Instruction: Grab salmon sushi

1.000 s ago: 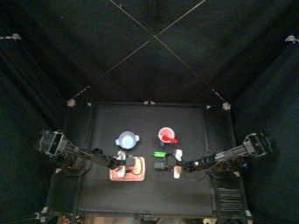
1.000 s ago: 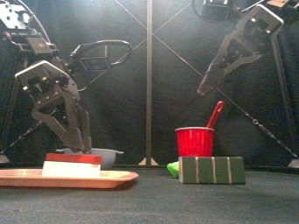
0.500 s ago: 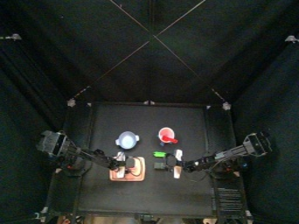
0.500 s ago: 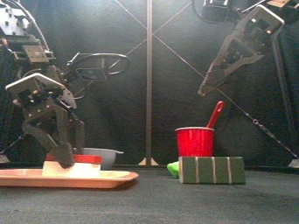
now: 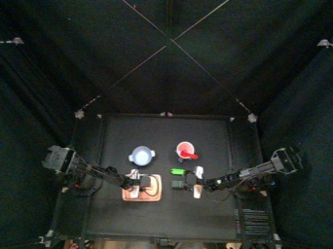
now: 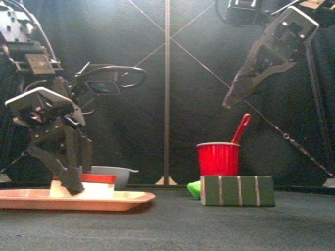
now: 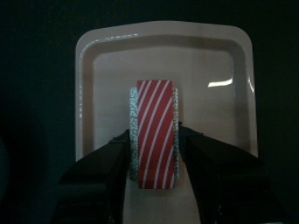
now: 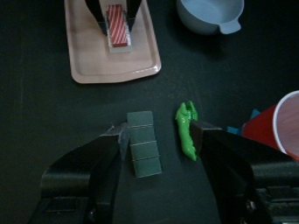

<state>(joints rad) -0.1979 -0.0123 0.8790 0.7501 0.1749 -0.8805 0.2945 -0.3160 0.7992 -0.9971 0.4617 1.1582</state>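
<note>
The salmon sushi (image 7: 155, 131), striped orange-red on top over a white base, lies on the pink tray (image 7: 105, 52) at the table's front left. It also shows in the front view (image 6: 81, 186) and the right wrist view (image 8: 118, 24). My left gripper (image 7: 155, 156) is down on the tray with one jaw pressed against each side of the sushi. The sushi still rests on the tray (image 6: 124, 199). My right gripper (image 8: 158, 131) hangs open and empty above the small green block (image 8: 142, 144), right of the tray.
A red cup (image 6: 218, 159) with a red stick in it stands behind the green block (image 6: 237, 189). A small green leafy piece (image 8: 184, 131) lies beside the block. A blue bowl (image 5: 140, 155) sits behind the tray.
My left gripper has come down from above the tray and now has its jaws around the sushi. The right arm has not moved.
</note>
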